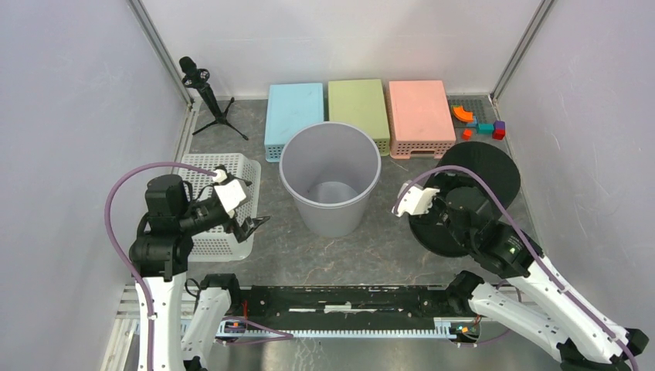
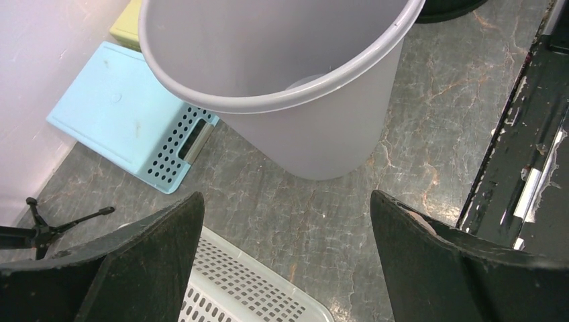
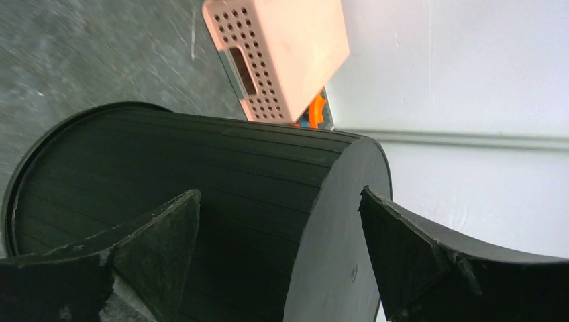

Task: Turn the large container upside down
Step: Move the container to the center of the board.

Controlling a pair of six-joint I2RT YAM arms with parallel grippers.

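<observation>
A black ribbed large container [image 1: 483,168] stands on the right of the table with its flat base up and its wide rim on the floor. My right gripper [image 1: 454,193] is open, its fingers straddling the edge of that base without pinching it; in the right wrist view the container [image 3: 201,154] fills the gap of the gripper [image 3: 280,194]. A grey round bin [image 1: 332,220] stands upright in the middle, mouth up and empty. My left gripper [image 1: 259,224] hangs open to the left of it, holding nothing. In the left wrist view the bin [image 2: 322,134] lies beyond the gripper [image 2: 287,198].
A white perforated basket [image 1: 232,174] lies under the left arm. Blue [image 1: 294,116], green [image 1: 357,108] and pink [image 1: 419,116] baskets line the back wall. Coloured toy blocks [image 1: 479,124] sit at the back right, a small black tripod [image 1: 208,97] at the back left.
</observation>
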